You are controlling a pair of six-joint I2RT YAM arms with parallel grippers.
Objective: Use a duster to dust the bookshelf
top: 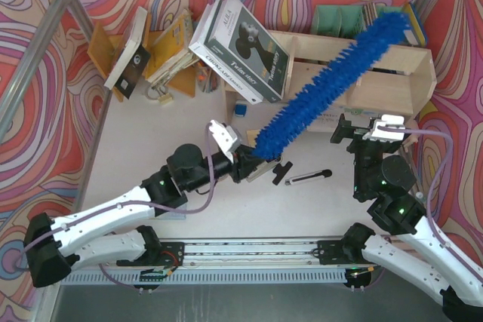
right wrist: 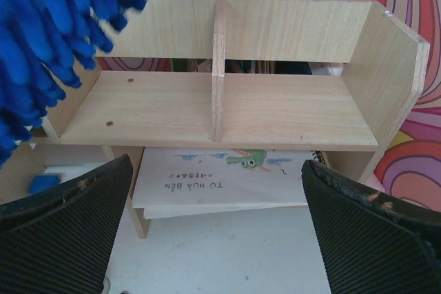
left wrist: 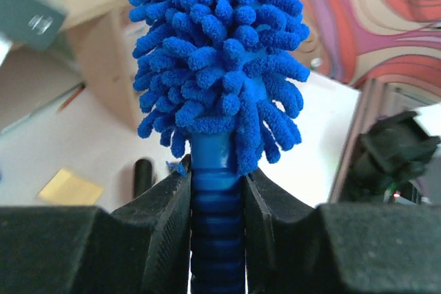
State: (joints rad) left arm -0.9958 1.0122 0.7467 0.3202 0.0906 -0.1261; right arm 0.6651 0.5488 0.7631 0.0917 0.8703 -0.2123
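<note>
Left pincer (left wrist: 218,194), we see, is clamped on the duster (top: 332,84) by its handle; the fluffy head slants up over the bookshelf (right wrist: 275,111). Right pincer (right wrist: 213,184) gapes wide and empty, facing that bookshelf.

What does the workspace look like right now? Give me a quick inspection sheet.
Surface: white table, no spills seen.
Job's things: duster slants up across the bookshelf; contact unclear.
Clutter: tilted books, orange rack, silver rod with black clip, booklet in the bookshelf's bottom level.
Grippers: left pincer shut on the duster's handle; right pincer open, empty, facing the bookshelf.
Cables: purple cables along both arms, no snag seen.
Surroundings: swirl-patterned walls, metal frame.
</note>
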